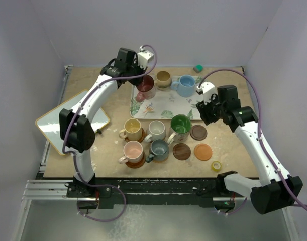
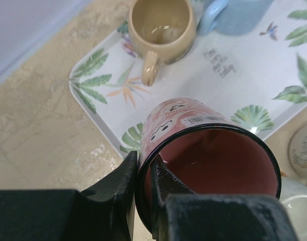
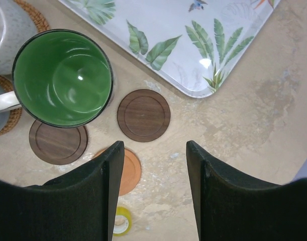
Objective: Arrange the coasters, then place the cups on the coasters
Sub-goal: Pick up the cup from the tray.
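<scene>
Pale walls on three sides; a beige table (image 1: 108, 150) carries everything.

- Leaf-print tray (image 1: 163, 108) sits far middle, with the tan mug (image 1: 163, 79) and blue mug (image 1: 186, 85) standing in it.
- Dark red mug (image 2: 183, 120) is at the tray's left side. The left jaws are almost shut and pinch its wall at the rim, one finger inside and one outside. Its base is clear of the tray.
- Right jaws are about half open and hold nothing. They hang over the table just beside the tray's near right corner.
- Five mugs already stand on coasters: yellow (image 1: 133, 129), white (image 1: 157, 130), green mug (image 1: 180, 125), pink (image 1: 133, 150), grey (image 1: 159, 149).
- Three coasters are bare: the far brown coaster (image 1: 198, 132) just right of the green mug, the near brown coaster (image 1: 182, 151) and the orange coaster (image 1: 203, 151).

Judgement: the step in hand is carrying the dark red mug off the tray to a bare coaster.

- Keep the base clear of the tray lip during travel.
- A one-wall pinch lets a mug swing, so move slowly and keep the wrist level.
- The far brown coaster looks the shortest trip, but it lies just beside the green mug and under the right arm. That arm should likely give way first.
- Lower until the base sits flat and centred, then open and rise vertically so the inner finger does not drag the rim.
</scene>
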